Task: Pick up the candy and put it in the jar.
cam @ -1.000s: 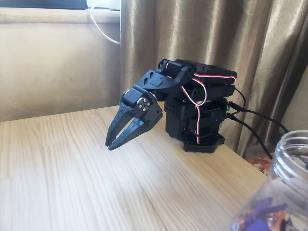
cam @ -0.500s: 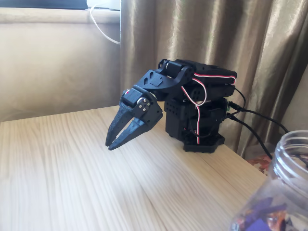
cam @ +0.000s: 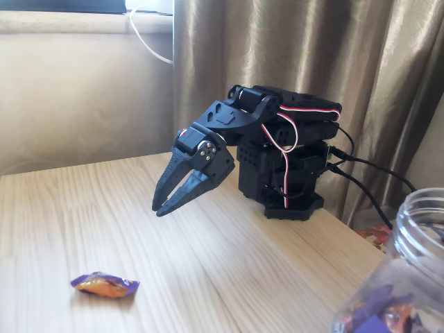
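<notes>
Newly arrived on the counter (cam: 229, 263), the candy (cam: 105, 285) lies near the front edge, long axis roughly left-right, down and left of the end effector (cam: 159, 207), which hangs closed and empty, unmoved, with the jar (cam: 409, 263) at right.

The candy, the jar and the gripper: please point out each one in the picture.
candy (cam: 105, 285), fixed view, middle of the wrapper.
jar (cam: 420, 229), fixed view, ribbed neck at the right edge.
gripper (cam: 159, 208), fixed view, between the fingertips, above the table.
</notes>
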